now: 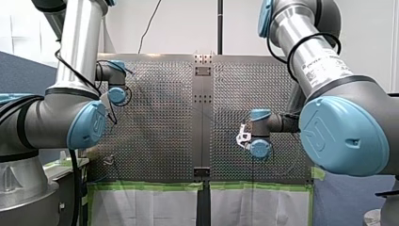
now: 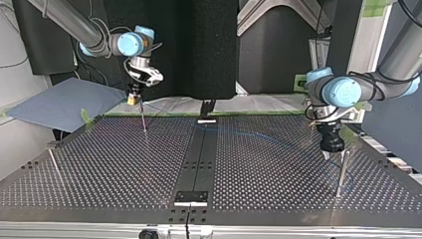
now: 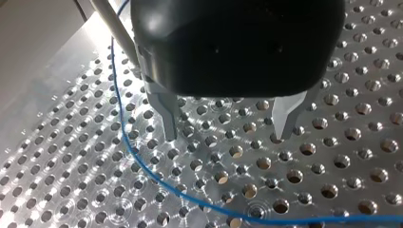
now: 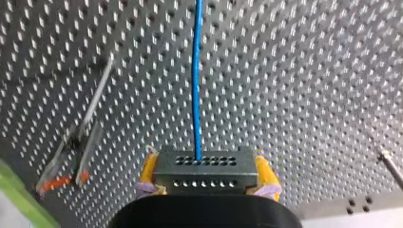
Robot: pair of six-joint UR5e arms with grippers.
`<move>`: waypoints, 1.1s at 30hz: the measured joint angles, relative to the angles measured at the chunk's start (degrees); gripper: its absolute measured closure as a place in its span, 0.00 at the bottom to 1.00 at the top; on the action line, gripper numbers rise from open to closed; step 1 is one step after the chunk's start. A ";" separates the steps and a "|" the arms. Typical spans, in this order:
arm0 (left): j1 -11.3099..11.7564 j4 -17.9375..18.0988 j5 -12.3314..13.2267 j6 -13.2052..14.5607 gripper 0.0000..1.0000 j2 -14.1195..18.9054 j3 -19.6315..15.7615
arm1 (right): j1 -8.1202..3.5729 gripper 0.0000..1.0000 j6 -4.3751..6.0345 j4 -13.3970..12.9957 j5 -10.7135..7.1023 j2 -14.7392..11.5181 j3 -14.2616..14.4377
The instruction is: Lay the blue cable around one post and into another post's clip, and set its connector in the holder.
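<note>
In the right wrist view my right gripper (image 4: 205, 176) has its yellow pads shut on a grey metal connector (image 4: 204, 167). The blue cable (image 4: 197, 76) runs straight ahead from it over the perforated plate. In the top view that gripper (image 2: 133, 99) hangs over the table's far edge, beside a thin post (image 2: 144, 121). My left gripper (image 3: 227, 135) is open just above the plate, nothing between its metal fingers (image 3: 168, 121). The blue cable (image 3: 142, 161) curves beside one finger and ahead of both. In the top view my left gripper (image 2: 332, 148) hovers beside a post (image 2: 342, 172).
A clip post with orange tips (image 4: 78, 137) stands off to the side ahead of my right gripper, and another post (image 4: 392, 167) on the other side. A dark centre rail (image 2: 199, 159) with a black bracket (image 2: 190, 196) splits the table. One more post (image 2: 53, 162) stands at the top view's left.
</note>
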 joint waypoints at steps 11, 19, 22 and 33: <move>-0.05 0.00 0.02 0.00 0.02 0.00 0.01 | -0.95 1.00 -1.45 -5.12 1.66 0.02 5.10; -0.08 0.00 0.07 0.01 0.02 0.00 0.01 | -1.11 1.00 -1.13 -9.03 3.14 0.09 9.05; -0.12 0.00 0.08 -0.02 0.02 0.00 0.00 | -1.48 1.00 -0.32 -10.21 3.30 0.19 10.71; -0.28 0.00 0.08 -0.09 0.02 0.00 -0.03 | -3.57 1.00 1.61 -13.27 2.89 2.03 15.86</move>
